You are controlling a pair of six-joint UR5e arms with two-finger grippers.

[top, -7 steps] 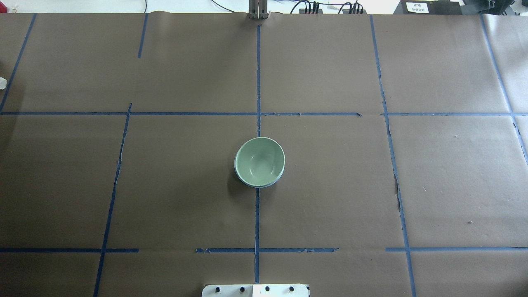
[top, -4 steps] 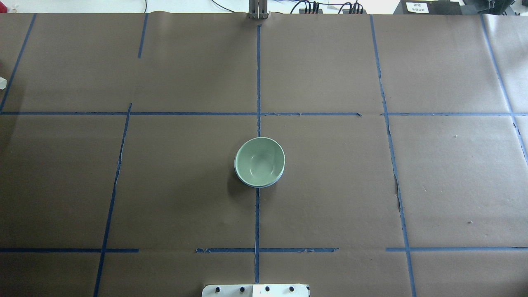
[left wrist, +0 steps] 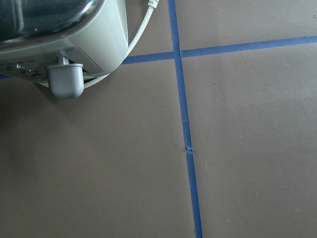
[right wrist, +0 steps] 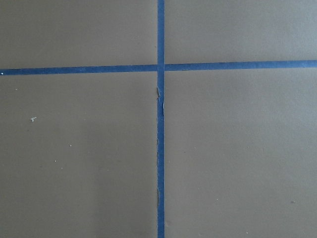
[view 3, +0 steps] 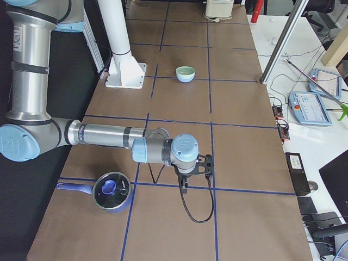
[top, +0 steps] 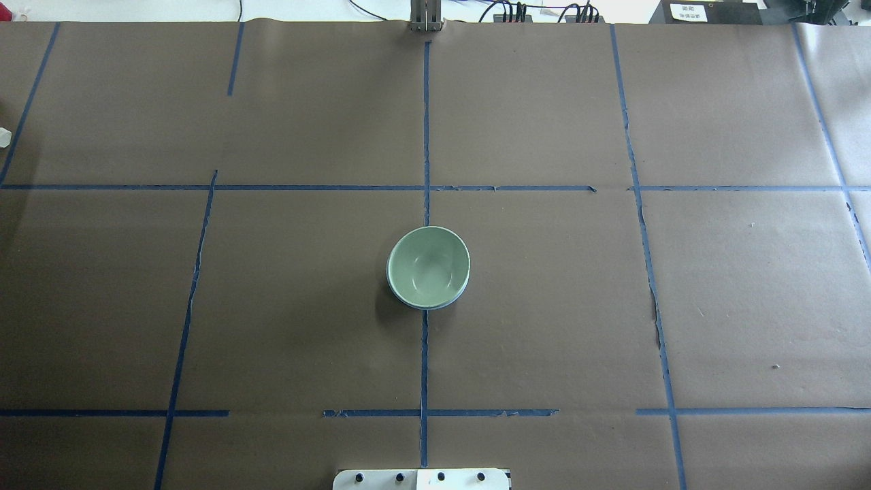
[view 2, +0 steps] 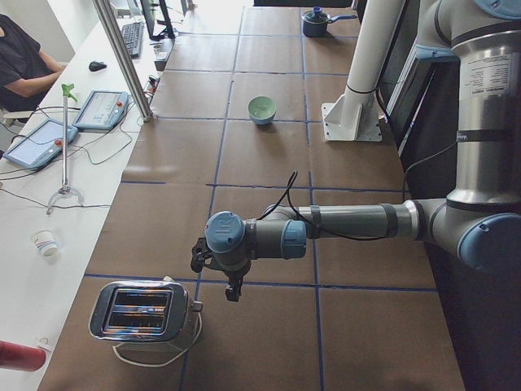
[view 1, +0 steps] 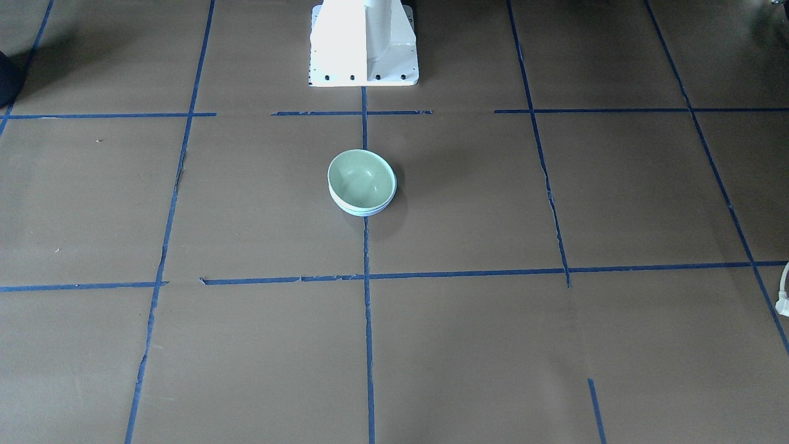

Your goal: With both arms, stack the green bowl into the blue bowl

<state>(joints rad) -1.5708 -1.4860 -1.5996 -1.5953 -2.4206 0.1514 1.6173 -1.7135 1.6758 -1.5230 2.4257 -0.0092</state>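
Note:
The green bowl sits nested inside the blue bowl at the table's middle, on the centre tape line. Only the blue bowl's rim shows under it. The pair also shows in the front view, green bowl in blue bowl. Both arms are far from the bowls, at the table's ends. My left gripper hangs over the table beside a toaster. My right gripper hangs near a pot. They show only in the side views, and both are open. Neither wrist view shows fingers or a bowl.
A chrome toaster stands at the left end, its corner and cord in the left wrist view. A blue-handled pot stands at the right end. The white pedestal base stands behind the bowls.

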